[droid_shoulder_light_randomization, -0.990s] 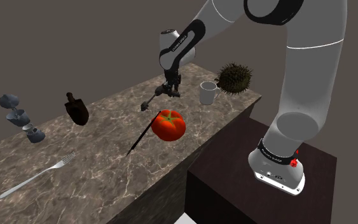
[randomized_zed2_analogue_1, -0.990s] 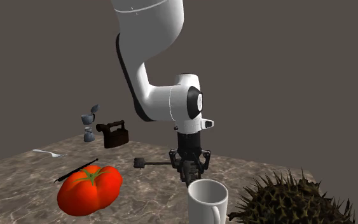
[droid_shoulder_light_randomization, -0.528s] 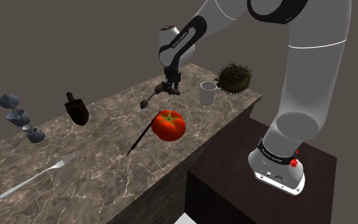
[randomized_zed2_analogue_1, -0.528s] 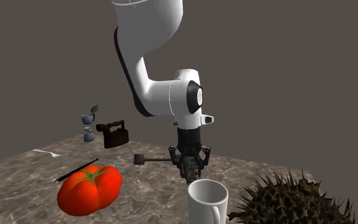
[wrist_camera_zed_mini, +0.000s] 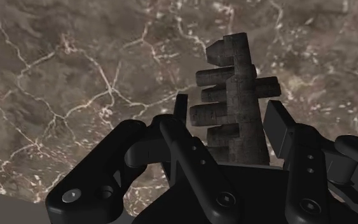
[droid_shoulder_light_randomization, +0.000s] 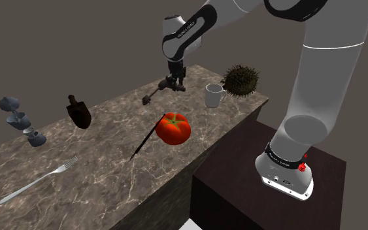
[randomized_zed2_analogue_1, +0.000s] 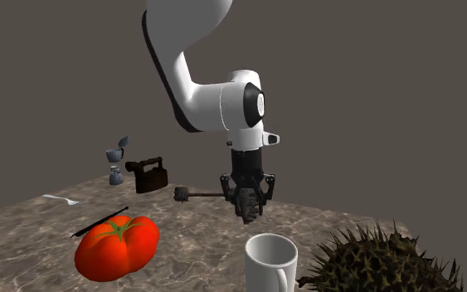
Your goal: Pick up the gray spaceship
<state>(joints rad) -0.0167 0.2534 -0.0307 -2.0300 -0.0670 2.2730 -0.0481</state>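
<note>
The claw (randomized_zed2_analogue_1: 246, 207) is clamped on just one end of the gray spaceship (randomized_zed2_analogue_1: 192, 196), so the long overhang could easily twist loose and drop onto the tabletop (randomized_zed2_analogue_1: 198, 249) below.

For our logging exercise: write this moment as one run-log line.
gripper: shut on gray spaceship | position: held clear of marble table | nearby: tomato, white mug

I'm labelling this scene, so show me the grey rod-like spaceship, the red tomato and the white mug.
grey rod-like spaceship (wrist_camera_zed_mini: 238, 95), wrist view, its blocky mid-body.
red tomato (droid_shoulder_light_randomization: 173, 129), shoulder view, its front skin.
white mug (droid_shoulder_light_randomization: 212, 99), shoulder view, its outer wall.
</note>
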